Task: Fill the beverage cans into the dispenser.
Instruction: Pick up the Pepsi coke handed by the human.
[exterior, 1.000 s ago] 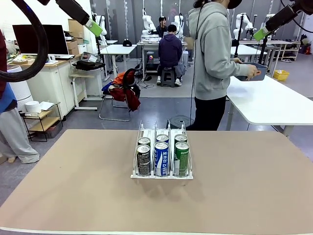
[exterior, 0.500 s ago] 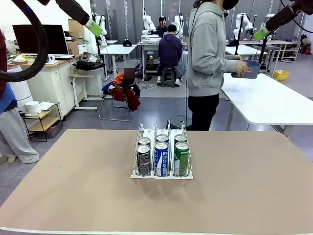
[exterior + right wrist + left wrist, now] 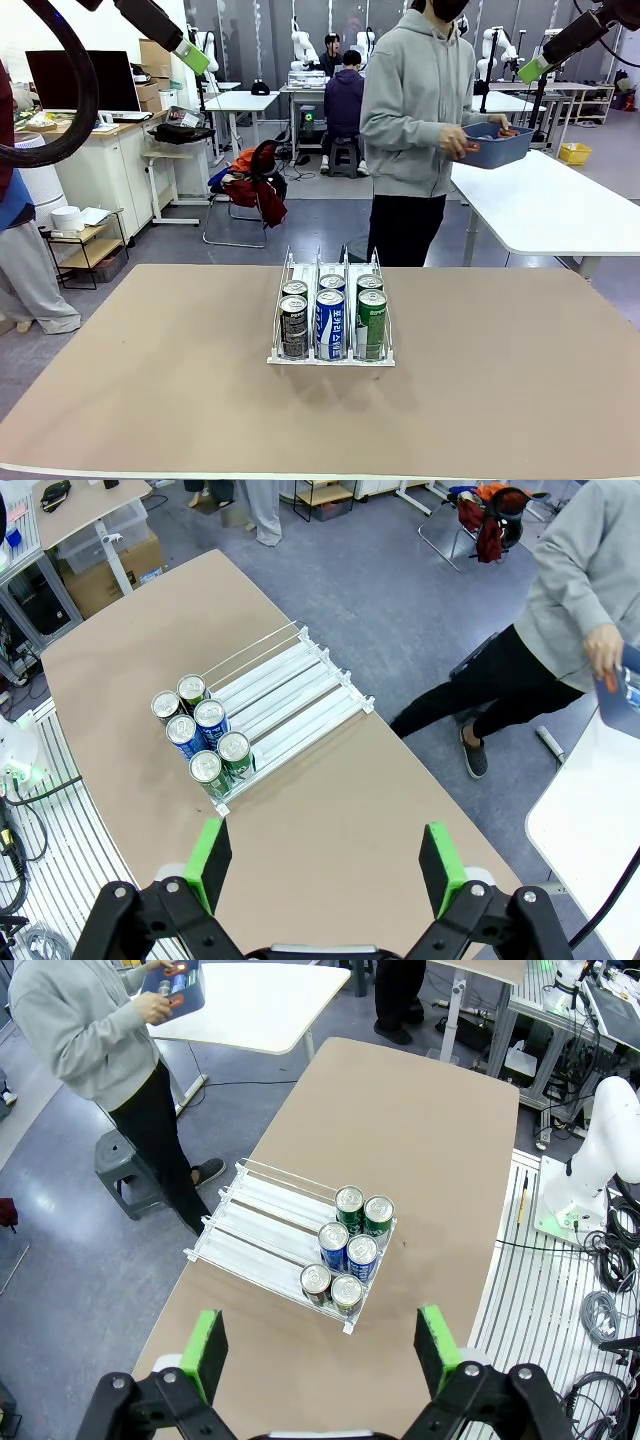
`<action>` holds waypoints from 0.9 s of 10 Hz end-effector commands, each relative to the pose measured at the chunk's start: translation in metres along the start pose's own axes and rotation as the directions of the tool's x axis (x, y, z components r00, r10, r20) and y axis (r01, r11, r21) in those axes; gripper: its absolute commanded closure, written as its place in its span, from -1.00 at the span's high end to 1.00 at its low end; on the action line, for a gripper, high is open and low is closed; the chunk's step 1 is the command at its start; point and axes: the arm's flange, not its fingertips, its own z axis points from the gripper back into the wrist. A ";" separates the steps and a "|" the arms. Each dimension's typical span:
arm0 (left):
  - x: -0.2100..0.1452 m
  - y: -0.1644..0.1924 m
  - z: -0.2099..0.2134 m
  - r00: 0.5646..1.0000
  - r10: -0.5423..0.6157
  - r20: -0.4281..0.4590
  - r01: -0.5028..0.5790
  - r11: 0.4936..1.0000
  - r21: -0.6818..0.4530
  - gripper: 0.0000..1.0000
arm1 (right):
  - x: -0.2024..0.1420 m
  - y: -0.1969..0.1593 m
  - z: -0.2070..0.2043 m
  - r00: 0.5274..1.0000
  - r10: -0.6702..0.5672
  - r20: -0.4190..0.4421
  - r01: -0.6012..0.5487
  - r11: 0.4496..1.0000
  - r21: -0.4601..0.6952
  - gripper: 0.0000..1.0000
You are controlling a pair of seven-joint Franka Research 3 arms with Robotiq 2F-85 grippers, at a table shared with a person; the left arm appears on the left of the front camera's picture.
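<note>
High above the bench, the left pincer and right pincer hang with fingers apart, holding nothing. At mid-bench stands the dispenser. Six beverage cans sit two per lane against its near lip. Beyond the far edge, a person holds a blue bin.

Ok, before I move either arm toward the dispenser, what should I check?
1. Left gripper open: ok.
2. Right gripper open: ok.
3. Beverage cans upright at the front of the dispenser, two per lane: ok.
4. Bare lane space behind them: ok.
5. Person's hands away from the dispenser: ok, both on the blue bin.
6. Cans in that bin: cannot tell.
</note>
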 end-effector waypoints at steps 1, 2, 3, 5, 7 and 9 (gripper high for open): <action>0.000 0.000 0.000 1.000 0.006 -0.001 -0.006 1.000 0.008 1.00 | 0.000 0.001 0.000 1.000 0.002 -0.001 -0.002 1.000 0.003 1.00; 0.000 0.000 0.000 1.000 0.006 -0.001 -0.006 1.000 0.008 1.00 | 0.000 0.001 0.000 1.000 0.002 -0.001 -0.002 1.000 0.003 1.00; 0.000 0.000 0.000 1.000 0.006 -0.001 -0.006 1.000 0.008 1.00 | 0.000 0.001 0.000 1.000 0.002 -0.001 -0.002 1.000 0.003 1.00; 0.000 0.000 0.000 1.000 0.006 -0.001 -0.006 1.000 0.008 1.00 | 0.000 0.001 0.000 1.000 0.002 -0.001 -0.002 1.000 0.003 1.00; 0.000 0.000 0.000 1.000 0.006 -0.001 -0.006 1.000 0.008 1.00 | 0.000 0.001 0.000 1.000 0.002 -0.001 -0.002 1.000 0.003 1.00; 0.000 0.000 0.000 1.000 0.006 -0.001 -0.006 1.000 0.008 1.00 | 0.000 0.001 0.000 1.000 0.002 -0.001 -0.002 1.000 0.003 1.00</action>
